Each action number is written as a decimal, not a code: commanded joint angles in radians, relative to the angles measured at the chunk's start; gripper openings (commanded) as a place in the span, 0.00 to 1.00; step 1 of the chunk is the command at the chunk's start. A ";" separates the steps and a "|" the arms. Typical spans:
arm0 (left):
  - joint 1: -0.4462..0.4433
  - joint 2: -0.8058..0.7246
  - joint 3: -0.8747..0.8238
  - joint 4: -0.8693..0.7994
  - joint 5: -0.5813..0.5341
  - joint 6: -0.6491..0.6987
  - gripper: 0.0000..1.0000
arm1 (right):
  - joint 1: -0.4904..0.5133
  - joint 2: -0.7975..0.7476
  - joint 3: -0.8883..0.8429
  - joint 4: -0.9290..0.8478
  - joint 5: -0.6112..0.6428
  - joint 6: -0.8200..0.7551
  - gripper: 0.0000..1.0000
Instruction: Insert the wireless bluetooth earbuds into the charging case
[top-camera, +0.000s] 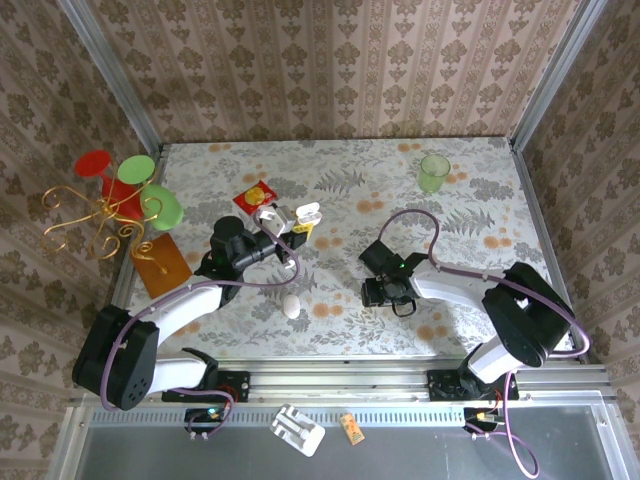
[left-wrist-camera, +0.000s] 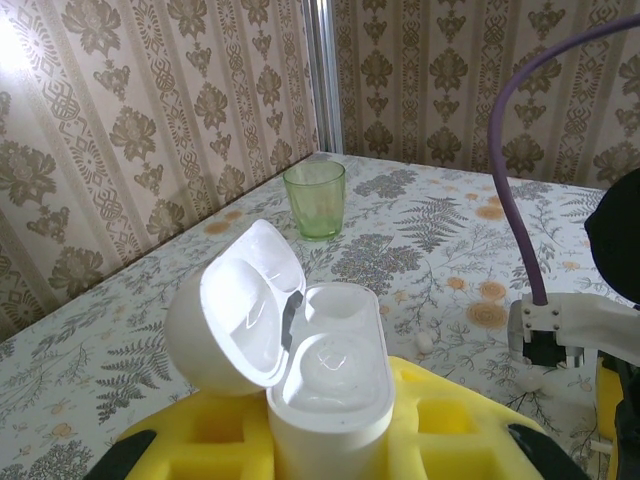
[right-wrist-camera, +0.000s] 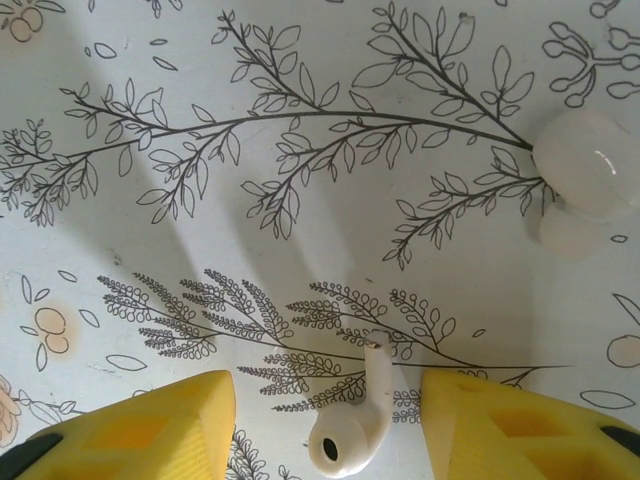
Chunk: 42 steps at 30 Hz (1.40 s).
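The table (top-camera: 340, 250) lay open in the middle, with 1 green cup (top-camera: 434, 172) far right and 1 white egg (top-camera: 291, 306) near left.

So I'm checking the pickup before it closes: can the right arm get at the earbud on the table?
Probably yes. The earbud lies flat on the table between the right pincer's open yellow fingers, with nothing between them and it.

Nothing here can be read: no lettering, brand or number. The red packet (top-camera: 256, 194) lying on the counter (top-camera: 470, 210) carries a yellow mark, but it is too small to make out.
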 joint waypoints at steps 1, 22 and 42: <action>0.004 -0.012 0.013 -0.006 0.010 0.003 0.00 | 0.012 0.063 0.037 0.056 -0.089 -0.081 0.51; 0.004 -0.025 -0.006 -0.009 -0.001 0.008 0.00 | 0.081 0.009 0.113 -0.002 -0.018 -0.151 0.47; 0.003 0.008 0.015 0.016 0.031 -0.016 0.00 | -0.071 -0.279 -0.319 0.390 -0.127 0.432 0.37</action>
